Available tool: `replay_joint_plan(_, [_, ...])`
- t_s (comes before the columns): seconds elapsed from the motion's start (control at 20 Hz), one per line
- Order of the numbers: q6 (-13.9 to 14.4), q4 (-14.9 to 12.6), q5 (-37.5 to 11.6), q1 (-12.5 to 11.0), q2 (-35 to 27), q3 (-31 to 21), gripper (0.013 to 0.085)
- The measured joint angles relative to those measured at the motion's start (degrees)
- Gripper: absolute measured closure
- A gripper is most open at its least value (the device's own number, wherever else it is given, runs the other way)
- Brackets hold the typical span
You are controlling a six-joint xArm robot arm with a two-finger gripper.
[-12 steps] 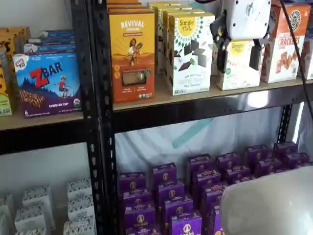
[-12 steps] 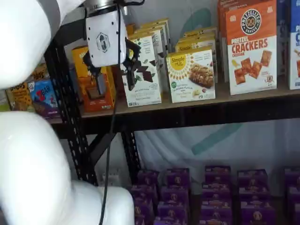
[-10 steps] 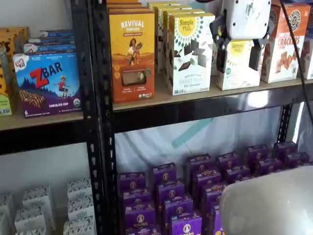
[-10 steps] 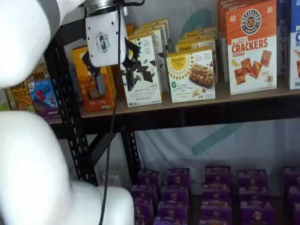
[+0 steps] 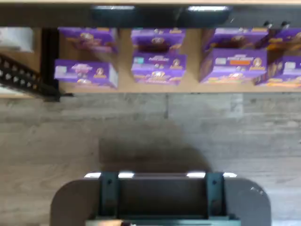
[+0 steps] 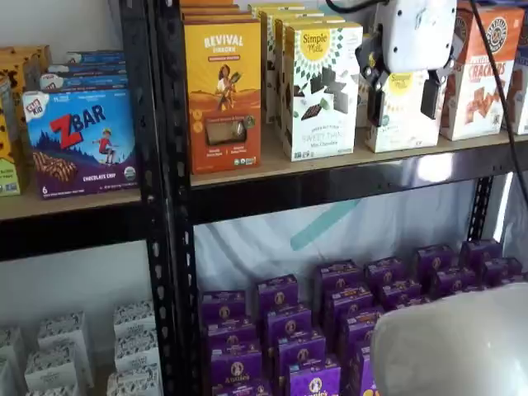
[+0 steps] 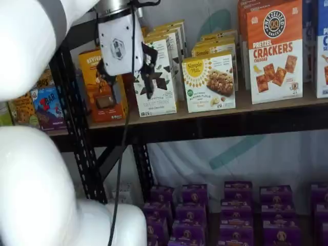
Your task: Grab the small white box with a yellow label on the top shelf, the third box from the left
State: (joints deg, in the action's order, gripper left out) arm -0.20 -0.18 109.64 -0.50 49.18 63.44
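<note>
The small white box [image 7: 209, 82] with a round yellow label stands on the top shelf [image 7: 241, 108], between a taller white carton and an orange cracker carton. In a shelf view it [image 6: 402, 124] shows between my two black fingers. My gripper [image 6: 403, 99] is open, with a plain gap and nothing in it, and hangs in front of the shelf [image 6: 330, 169] at the box's height. In a shelf view the gripper [image 7: 129, 86] lies left of the box, before the orange and tall white cartons, so it stands apart from the box. The wrist view shows the gripper at its bottom edge, but not the box.
An orange Revival carton [image 6: 223, 82] and a tall white chocolate-squares carton [image 6: 322, 87] stand left of the box, and pretzel cracker cartons [image 7: 274, 51] stand right of it. Purple boxes [image 6: 289, 330] fill the lower shelf. Black uprights [image 6: 165, 206] frame the bay. My gripper shows in the wrist view.
The gripper has shifted slightly to the right, along the shelf front. Its fingers stay open and the boxes have not moved.
</note>
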Motion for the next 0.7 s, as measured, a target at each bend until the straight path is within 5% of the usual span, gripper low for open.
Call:
replay_joint_plan(0.3, [-4.63,-2.41,-7.64,-4.40,-2.05,-1.72,0.0130])
replay_joint_plan(0.7, [-12.52,-1.55,-17.89,-13.09,-11.23,2.21,0.0130])
